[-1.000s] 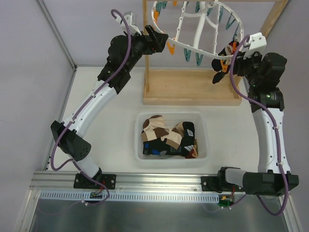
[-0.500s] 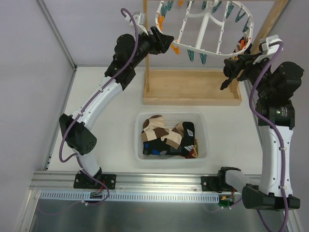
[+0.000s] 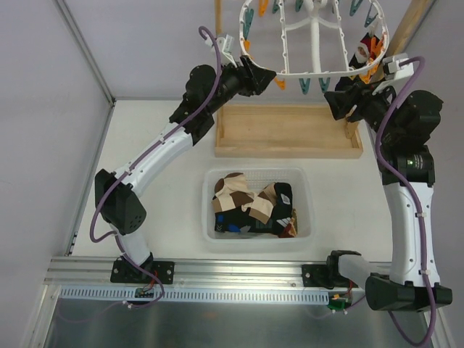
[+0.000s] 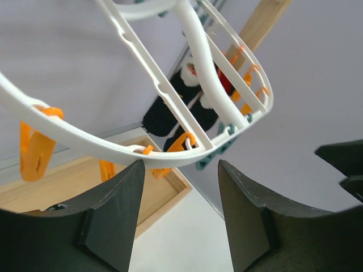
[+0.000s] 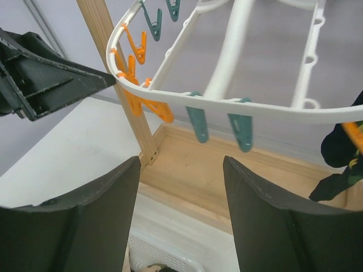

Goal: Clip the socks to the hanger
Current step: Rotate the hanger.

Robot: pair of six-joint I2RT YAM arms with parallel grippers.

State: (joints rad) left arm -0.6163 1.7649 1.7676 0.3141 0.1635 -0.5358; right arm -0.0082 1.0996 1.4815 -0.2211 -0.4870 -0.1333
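The hanger [image 3: 290, 72] hangs over the far edge of the bench, above the wooden frame [image 3: 290, 134], with two dark socks [image 3: 360, 53] dangling at its right side. The left gripper [image 4: 180, 184] sits just under the rim, jaws half open and holding nothing. The right gripper [image 5: 181, 170] gapes a little wider below the rim, near teal pegs [image 5: 198, 122]. The other socks [image 3: 239, 192] lie heaped in a clear bin [image 3: 304, 206] mid-bench.

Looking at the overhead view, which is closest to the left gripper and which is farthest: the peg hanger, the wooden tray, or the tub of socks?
1. The hanger, its rim right beside the left gripper.
2. The wooden tray, just lower in the picture.
3. The tub of socks, lowest, mid-picture.
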